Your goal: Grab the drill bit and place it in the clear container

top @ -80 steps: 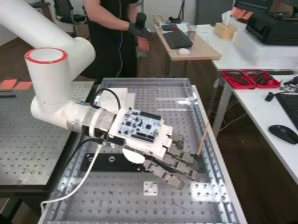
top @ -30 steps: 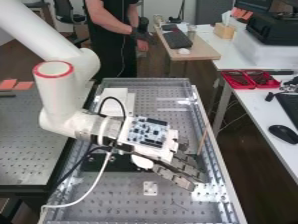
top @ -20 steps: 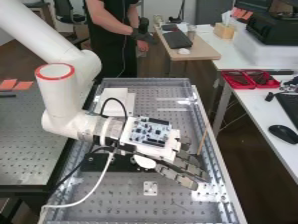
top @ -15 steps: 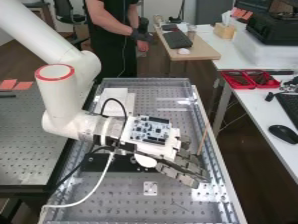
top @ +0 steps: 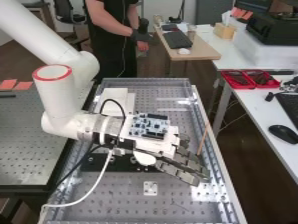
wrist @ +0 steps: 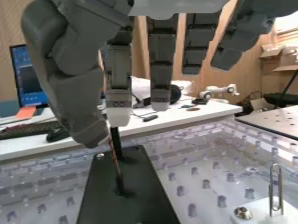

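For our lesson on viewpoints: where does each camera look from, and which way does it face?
High view: fixed above the bench's near end, looking down along it; arm and fingers show.
Wrist view: on the arm's wrist, looking past thumb and fingers across the bench toward the white desk.
Both share fingers, black plate, bench and desk.

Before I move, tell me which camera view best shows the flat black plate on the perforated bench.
The wrist view: the flat black plate appears large there, with a dark upright post on it. The high view shows it from above, partly covered by the robot hand and a white cable.
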Controlling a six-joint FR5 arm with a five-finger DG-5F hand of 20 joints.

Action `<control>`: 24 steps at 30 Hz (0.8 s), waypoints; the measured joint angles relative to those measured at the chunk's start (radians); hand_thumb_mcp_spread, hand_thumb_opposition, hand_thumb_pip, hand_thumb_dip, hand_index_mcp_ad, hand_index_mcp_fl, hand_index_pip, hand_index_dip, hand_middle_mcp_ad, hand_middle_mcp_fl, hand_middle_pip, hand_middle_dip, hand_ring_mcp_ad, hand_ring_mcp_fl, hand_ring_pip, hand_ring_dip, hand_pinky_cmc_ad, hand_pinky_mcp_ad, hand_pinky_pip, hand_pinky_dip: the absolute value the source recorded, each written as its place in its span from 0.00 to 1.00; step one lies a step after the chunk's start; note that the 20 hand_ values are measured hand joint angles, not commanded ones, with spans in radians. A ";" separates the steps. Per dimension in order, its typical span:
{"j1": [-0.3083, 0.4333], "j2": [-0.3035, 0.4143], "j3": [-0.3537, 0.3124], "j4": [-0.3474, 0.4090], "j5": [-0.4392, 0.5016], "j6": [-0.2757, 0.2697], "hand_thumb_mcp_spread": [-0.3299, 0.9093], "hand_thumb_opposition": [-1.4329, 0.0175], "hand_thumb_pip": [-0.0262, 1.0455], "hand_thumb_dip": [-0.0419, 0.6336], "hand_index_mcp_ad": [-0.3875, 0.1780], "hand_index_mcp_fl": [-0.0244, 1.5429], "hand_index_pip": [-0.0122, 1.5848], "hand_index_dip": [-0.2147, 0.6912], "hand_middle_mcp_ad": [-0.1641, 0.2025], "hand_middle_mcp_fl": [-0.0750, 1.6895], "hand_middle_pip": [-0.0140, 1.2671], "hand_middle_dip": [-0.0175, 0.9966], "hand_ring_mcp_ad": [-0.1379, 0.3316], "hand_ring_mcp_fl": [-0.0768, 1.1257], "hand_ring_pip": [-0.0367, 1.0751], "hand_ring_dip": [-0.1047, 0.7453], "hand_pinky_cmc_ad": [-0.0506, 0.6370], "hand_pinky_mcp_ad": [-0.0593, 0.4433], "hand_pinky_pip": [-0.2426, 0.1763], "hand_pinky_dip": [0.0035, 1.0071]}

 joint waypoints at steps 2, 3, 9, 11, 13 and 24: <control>0.000 -0.002 0.001 0.000 0.001 -0.003 0.68 0.43 0.53 0.46 0.36 0.14 0.92 0.42 0.65 0.29 0.12 0.60 0.56 0.17 0.12 0.35 0.51 0.47 0.52 0.18; -0.001 -0.004 0.003 -0.001 0.001 -0.003 0.68 0.43 0.53 0.46 0.36 0.14 0.92 0.42 0.66 0.29 0.12 0.60 0.56 0.17 0.12 0.35 0.51 0.47 0.52 0.18; -0.004 -0.016 0.009 -0.004 -0.001 0.006 0.68 0.43 0.53 0.46 0.36 0.14 0.92 0.42 0.66 0.29 0.12 0.60 0.56 0.17 0.12 0.35 0.51 0.47 0.55 0.18; -0.005 -0.018 0.011 -0.005 -0.003 0.003 0.68 0.43 0.53 0.46 0.36 0.14 0.92 0.42 0.66 0.29 0.12 0.60 0.56 0.17 0.12 0.35 0.51 0.47 0.55 0.18; -0.007 -0.020 0.014 -0.005 -0.006 0.000 0.68 0.43 0.53 0.46 0.36 0.15 0.92 0.42 0.66 0.29 0.12 0.60 0.56 0.17 0.12 0.35 0.51 0.47 0.55 0.18; -0.011 -0.032 0.028 -0.008 -0.013 0.007 0.68 0.43 0.53 0.46 0.35 0.18 0.93 0.42 0.66 0.30 0.12 0.60 0.57 0.19 0.13 0.36 0.51 0.47 0.55 0.18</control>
